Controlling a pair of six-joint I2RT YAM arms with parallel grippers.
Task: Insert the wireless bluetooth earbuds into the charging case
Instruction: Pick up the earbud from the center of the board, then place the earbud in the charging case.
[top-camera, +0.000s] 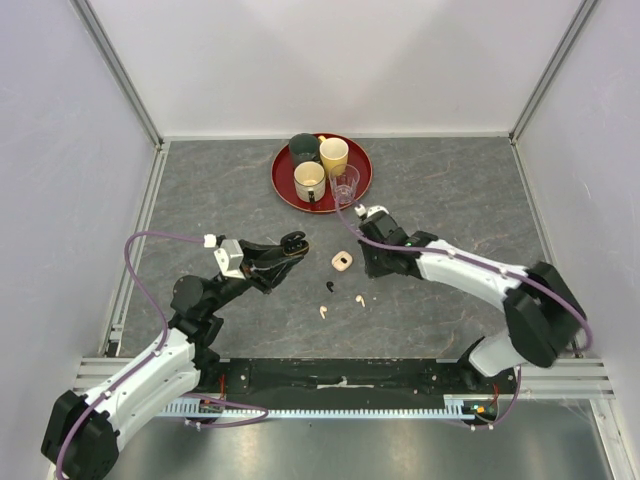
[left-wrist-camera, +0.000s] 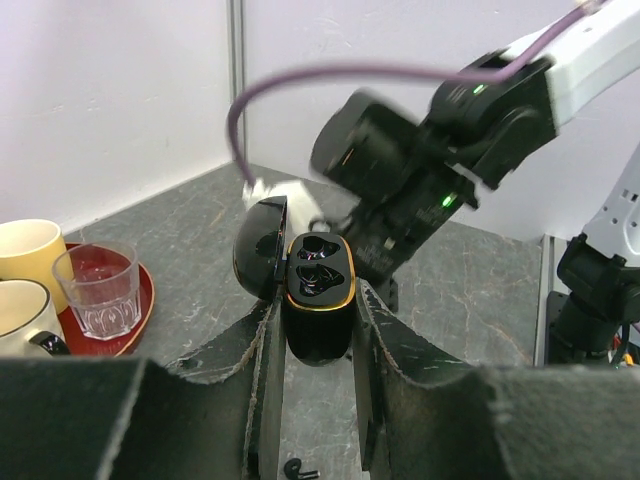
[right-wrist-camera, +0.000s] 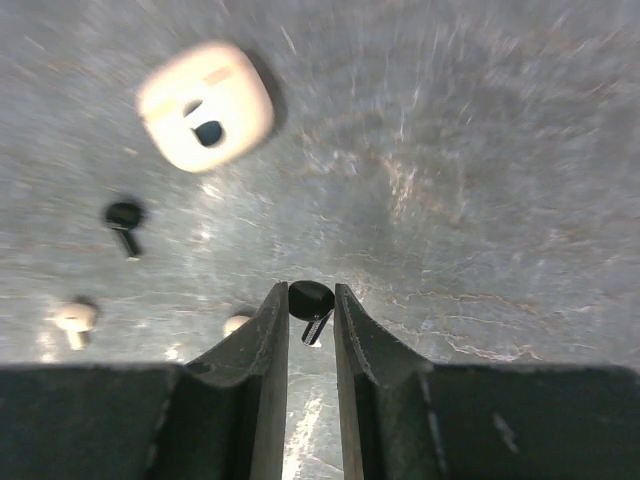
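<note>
My left gripper (left-wrist-camera: 316, 312) is shut on the black charging case (left-wrist-camera: 318, 290) and holds it above the table with its lid open and both sockets showing. From above, that case (top-camera: 292, 243) sits at the tip of the left gripper (top-camera: 283, 252). My right gripper (right-wrist-camera: 311, 305) is shut on a black earbud (right-wrist-camera: 311, 298), pinched between its fingertips just over the table. A second black earbud (right-wrist-camera: 124, 215) and two cream-white earbuds (right-wrist-camera: 74, 318) (right-wrist-camera: 237, 323) lie loose on the table. In the top view the right gripper (top-camera: 372, 266) is beside them.
A cream-white charging case (top-camera: 342, 261) lies closed on the table between the arms. A red tray (top-camera: 362, 188) at the back holds two cream cups (top-camera: 334, 153), a dark cup (top-camera: 303, 146) and a glass (top-camera: 345, 183). White walls enclose the table.
</note>
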